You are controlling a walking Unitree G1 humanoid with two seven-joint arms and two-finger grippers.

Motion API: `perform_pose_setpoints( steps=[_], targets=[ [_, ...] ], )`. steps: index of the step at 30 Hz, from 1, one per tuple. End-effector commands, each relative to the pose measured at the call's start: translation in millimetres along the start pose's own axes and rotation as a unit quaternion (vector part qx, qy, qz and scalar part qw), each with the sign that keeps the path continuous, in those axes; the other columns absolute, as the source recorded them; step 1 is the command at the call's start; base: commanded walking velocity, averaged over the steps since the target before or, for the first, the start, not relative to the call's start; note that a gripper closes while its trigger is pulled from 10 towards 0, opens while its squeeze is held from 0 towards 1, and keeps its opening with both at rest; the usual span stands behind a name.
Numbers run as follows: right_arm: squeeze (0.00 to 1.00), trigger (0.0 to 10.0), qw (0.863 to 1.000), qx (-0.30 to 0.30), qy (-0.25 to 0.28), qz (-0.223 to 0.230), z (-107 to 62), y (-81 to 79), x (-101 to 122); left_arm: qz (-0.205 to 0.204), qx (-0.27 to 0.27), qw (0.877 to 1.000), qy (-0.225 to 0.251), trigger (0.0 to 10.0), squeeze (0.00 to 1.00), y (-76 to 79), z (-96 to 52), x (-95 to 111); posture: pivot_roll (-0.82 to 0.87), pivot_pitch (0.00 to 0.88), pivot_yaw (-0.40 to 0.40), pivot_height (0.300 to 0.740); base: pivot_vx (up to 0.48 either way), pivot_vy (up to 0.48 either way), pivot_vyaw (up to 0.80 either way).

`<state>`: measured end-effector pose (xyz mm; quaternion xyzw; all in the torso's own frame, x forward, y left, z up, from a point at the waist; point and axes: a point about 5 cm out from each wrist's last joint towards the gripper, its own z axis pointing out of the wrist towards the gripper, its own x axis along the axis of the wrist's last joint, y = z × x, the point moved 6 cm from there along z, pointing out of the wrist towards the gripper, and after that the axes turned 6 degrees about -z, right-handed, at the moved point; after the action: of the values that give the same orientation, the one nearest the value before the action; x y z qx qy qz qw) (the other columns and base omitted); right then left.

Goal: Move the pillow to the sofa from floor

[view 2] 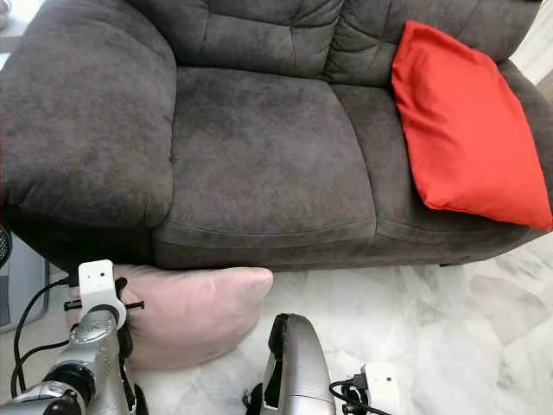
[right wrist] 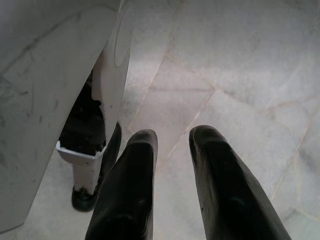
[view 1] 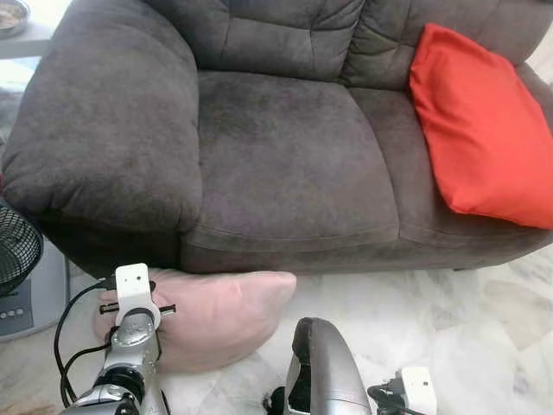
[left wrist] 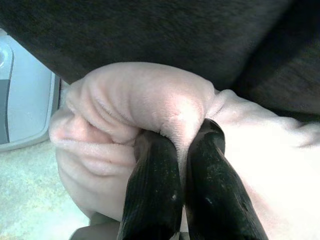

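The left end effector [left wrist: 181, 150] pinches a fold of the pink pillow [view 1: 216, 316] hanging above the floor [view 1: 449, 328], and the sofa [view 1: 285, 164] seat waits toward twelve o'clock, while the right end effector [right wrist: 172, 137], slightly parted, hangs idle.

Pillow [view 1: 220, 316]: soft pink velvety cloth, matt. Sofa [view 1: 276, 164]: grey napped fabric, matt. Red cushion [view 1: 484, 130]: smooth cloth. Floor [view 1: 449, 337]: glossy marble tile. My arms: silver metal.
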<state>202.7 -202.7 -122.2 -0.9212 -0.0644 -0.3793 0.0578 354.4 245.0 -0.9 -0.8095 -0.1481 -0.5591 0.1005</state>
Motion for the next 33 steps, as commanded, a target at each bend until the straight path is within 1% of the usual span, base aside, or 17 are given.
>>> perform_pose_setpoints(
  steps=[1, 9, 16, 23, 28, 31, 33],
  targets=[
    [0.00, 10.0, 1.000, -0.016, -0.017, 0.021, -5.6, 5.6, -13.5, -0.002, -0.013, 1.000, -0.005, 10.0, 0.00, 8.2, -4.2, -8.1, 0.06, 0.163, -0.246, 0.500, -0.337, 0.000, 0.00],
    [0.00, 10.0, 0.999, -0.016, -0.010, 0.031, -1.2, -1.2, -8.7, 0.000, -0.021, 1.000, 0.005, 10.0, 0.00, 11.4, -2.8, -2.0, 0.07, 0.139, -0.213, 0.500, -0.344, 0.000, 0.00],
    [0.00, 10.0, 0.999, -0.014, -0.007, 0.040, 3.1, -8.3, -5.1, 0.005, -0.030, 0.999, 0.018, 10.0, 0.00, 15.9, 0.1, 9.0, 0.10, 0.112, -0.185, 0.500, -0.346, 0.000, 0.00],
    [0.00, 10.0, 0.999, -0.013, -0.005, 0.051, 5.7, -14.8, -3.6, 0.010, -0.030, 0.999, 0.022, 10.0, 0.00, 11.7, 1.7, 13.0, 0.12, 0.080, -0.148, 0.500, -0.343, 0.000, 0.00],
    [0.00, 10.0, 0.998, -0.013, -0.001, 0.054, 6.8, -17.3, -2.0, 0.016, -0.034, 0.999, 0.030, 10.0, 0.00, 13.0, 2.2, 17.4, 0.12, 0.066, -0.136, 0.500, -0.327, 0.000, 0.00],
    [0.00, 10.0, 0.998, -0.014, 0.003, 0.055, 7.7, -19.1, -0.3, 0.019, -0.036, 0.998, 0.044, 10.0, 0.00, 14.5, 3.0, 24.7, 0.13, 0.049, -0.123, 0.500, -0.080, 0.000, 0.00],
    [0.00, 10.0, 0.998, -0.017, 0.012, 0.066, 8.1, -19.8, 2.1, 0.021, -0.054, 0.996, 0.067, 10.0, 0.00, 20.3, 2.5, 35.8, 0.13, 0.037, -0.114, 0.500, 0.000, 0.000, 0.00]
  ],
)
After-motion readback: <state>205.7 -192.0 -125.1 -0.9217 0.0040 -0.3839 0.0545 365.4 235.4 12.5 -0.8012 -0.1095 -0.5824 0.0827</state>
